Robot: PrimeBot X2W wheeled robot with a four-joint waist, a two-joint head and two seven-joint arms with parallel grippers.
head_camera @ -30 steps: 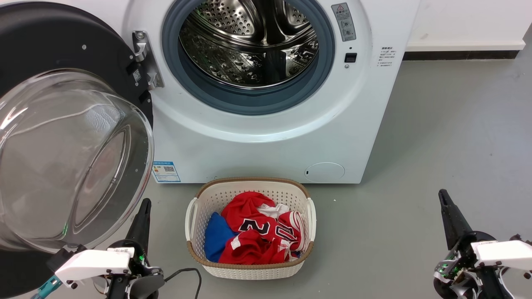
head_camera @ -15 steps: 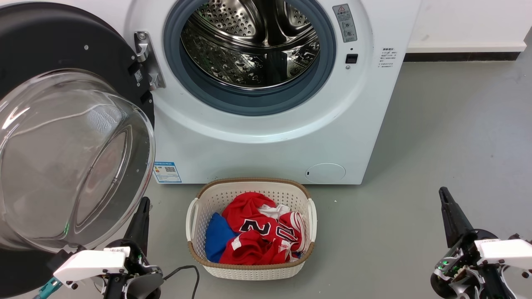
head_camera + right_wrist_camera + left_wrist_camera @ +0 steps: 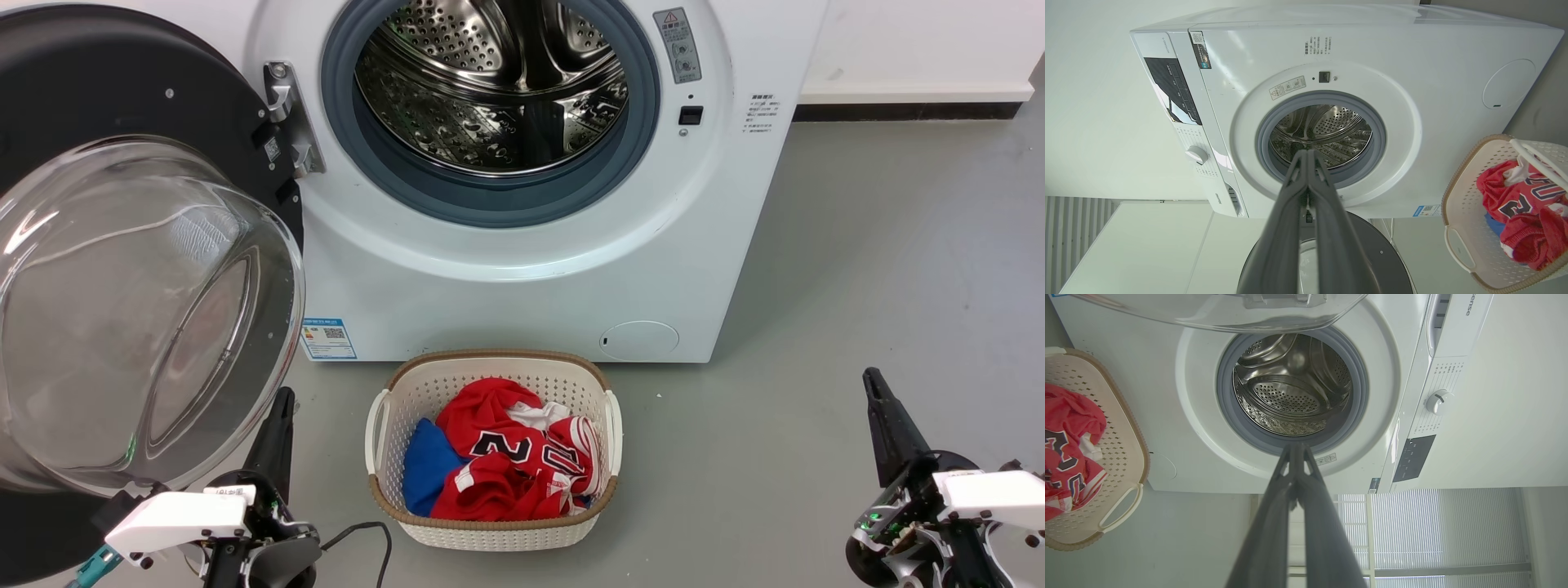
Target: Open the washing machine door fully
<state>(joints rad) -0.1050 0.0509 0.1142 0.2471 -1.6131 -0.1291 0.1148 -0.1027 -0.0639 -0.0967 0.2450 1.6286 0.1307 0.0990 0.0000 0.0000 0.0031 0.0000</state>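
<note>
The washing machine door point(image 3: 98, 90), round and glossy black with a bulging clear glass bowl point(image 3: 139, 318), stands swung wide open to the left of the white machine point(image 3: 531, 278), hanging on its metal hinge point(image 3: 286, 114). The steel drum point(image 3: 490, 82) lies exposed inside a blue-grey rubber ring. My left gripper point(image 3: 283, 402) is shut, low at the lower left, just below the glass bowl and holding nothing. My right gripper point(image 3: 872, 380) is shut at the lower right, far from the machine. In the right wrist view the door point(image 3: 1376, 253) shows beneath the shut fingers point(image 3: 1306, 163).
A white laundry basket point(image 3: 490, 531) with red and blue clothes sits on the grey floor right before the machine. A black cable point(image 3: 367, 539) lies beside my left arm. Open floor stretches to the right of the machine up to a white wall.
The whole picture shifted very slightly between one second ago and half a second ago, so the camera moved. The door and both grippers keep their places.
</note>
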